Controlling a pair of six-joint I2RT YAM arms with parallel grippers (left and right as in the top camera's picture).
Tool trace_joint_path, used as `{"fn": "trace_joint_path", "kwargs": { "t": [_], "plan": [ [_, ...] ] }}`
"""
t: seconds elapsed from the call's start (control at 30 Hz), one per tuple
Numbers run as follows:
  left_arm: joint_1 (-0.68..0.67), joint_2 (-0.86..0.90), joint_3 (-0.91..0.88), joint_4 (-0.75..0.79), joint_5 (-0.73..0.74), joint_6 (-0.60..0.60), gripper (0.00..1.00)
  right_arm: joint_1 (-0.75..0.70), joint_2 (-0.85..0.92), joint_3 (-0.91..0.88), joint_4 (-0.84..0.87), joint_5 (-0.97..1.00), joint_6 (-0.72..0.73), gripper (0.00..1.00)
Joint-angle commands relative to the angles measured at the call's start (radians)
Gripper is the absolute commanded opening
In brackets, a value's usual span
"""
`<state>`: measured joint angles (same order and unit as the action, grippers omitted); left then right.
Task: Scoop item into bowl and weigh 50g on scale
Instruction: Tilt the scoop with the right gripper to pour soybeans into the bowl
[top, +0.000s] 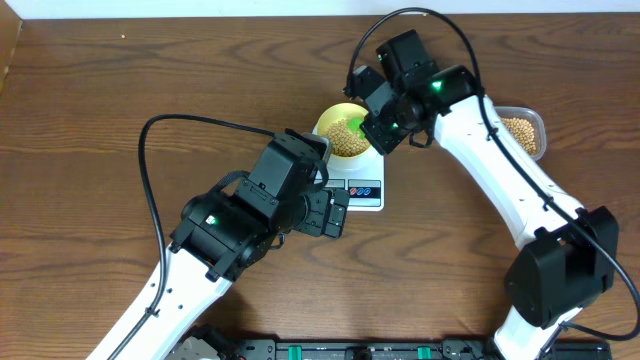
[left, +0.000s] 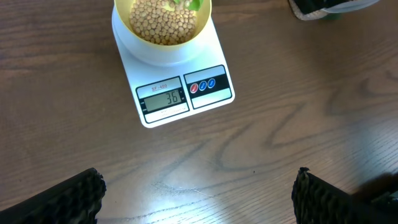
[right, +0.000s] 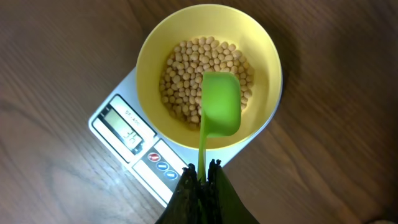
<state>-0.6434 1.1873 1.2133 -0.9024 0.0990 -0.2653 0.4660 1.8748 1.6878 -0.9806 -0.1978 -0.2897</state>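
Observation:
The pale yellow bowl (right: 149, 50) stands on the white scale (right: 111, 118) and holds a heap of beige beans (right: 183, 74). My right gripper (right: 203, 168) is shut on the handle of a green scoop (right: 221, 106), whose head hangs over the beans inside the bowl; no beans show on it. In the left wrist view the scale (left: 211, 102) lies ahead with the bowl (left: 134, 38) on it, and its display (left: 165, 98) reads 36. My left gripper (left: 199, 196) stands wide open over bare table just in front of the scale, nothing between its fingers (left: 68, 199).
A clear plastic tub (top: 522, 130) with more beans sits at the right, behind the right arm. The left arm (top: 240, 220) reaches in from the lower left, its gripper (top: 335, 212) close to the scale's front edge (top: 362, 195).

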Motion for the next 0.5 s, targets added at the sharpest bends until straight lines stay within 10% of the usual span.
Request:
{"fn": "trace_joint_path", "kwargs": {
  "t": [0.0, 0.47],
  "plan": [
    [0.003, -0.003, 0.016, -0.003, -0.005, 0.001, 0.98, 0.035, -0.016, 0.027, -0.003, 0.085, -0.041, 0.01],
    [0.003, -0.003, 0.016, -0.003, -0.005, 0.002, 0.98, 0.134, -0.018, 0.028, 0.001, 0.263, -0.056, 0.01]
  ]
}}
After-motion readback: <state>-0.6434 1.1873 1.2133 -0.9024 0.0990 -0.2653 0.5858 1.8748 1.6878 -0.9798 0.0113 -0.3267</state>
